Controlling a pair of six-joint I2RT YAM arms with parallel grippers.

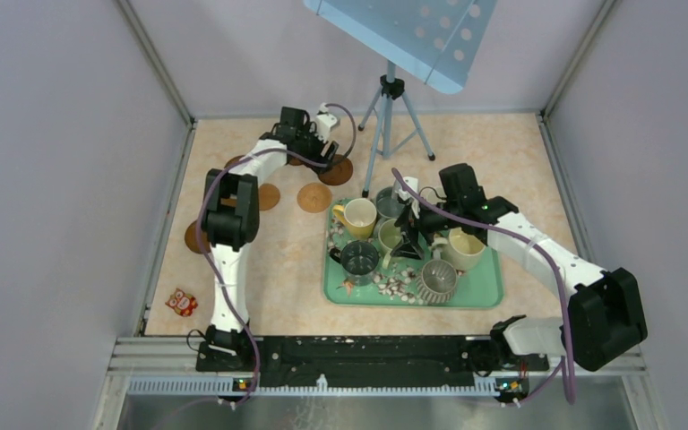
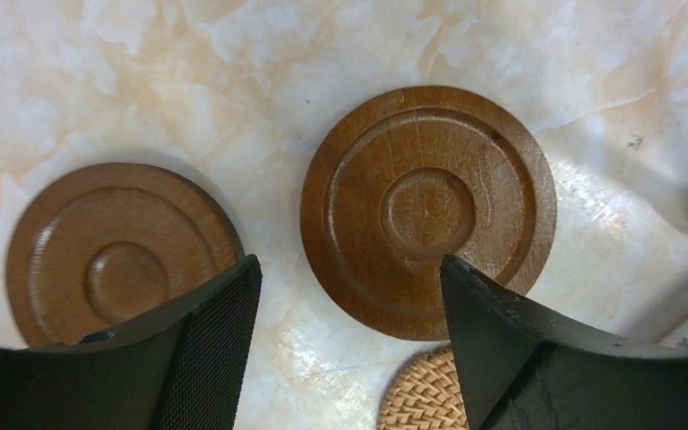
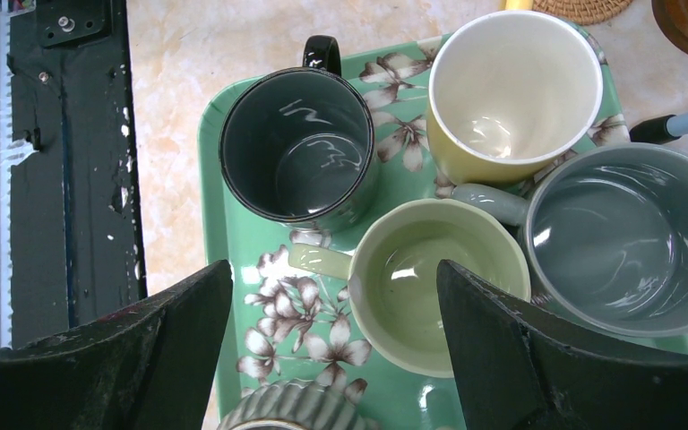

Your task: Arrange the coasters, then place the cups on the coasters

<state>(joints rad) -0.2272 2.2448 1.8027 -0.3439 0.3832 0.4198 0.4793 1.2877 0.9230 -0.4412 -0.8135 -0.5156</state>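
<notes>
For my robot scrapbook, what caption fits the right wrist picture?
Open tool above a pale green mug on the floral tray.

White shells between bulky black joint housings form the left arm (image 1: 224,287) and right arm (image 1: 537,251), a purple cable (image 1: 564,351) trailing behind each wrist; the left gripper (image 2: 349,269) has black wedge fingers (image 2: 206,349), one mesh-faced.

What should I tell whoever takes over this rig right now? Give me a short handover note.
Left gripper: open, empty, over two coasters on the table.
Right gripper: open, empty, over the pale green cup in the tray.
Coasters lie on the table left of the tray; none carries a cup.
Every one of the cups in view stands in the tray.
Done: coasters are out of the tray.
Left: put each cup on a coaster.
</notes>
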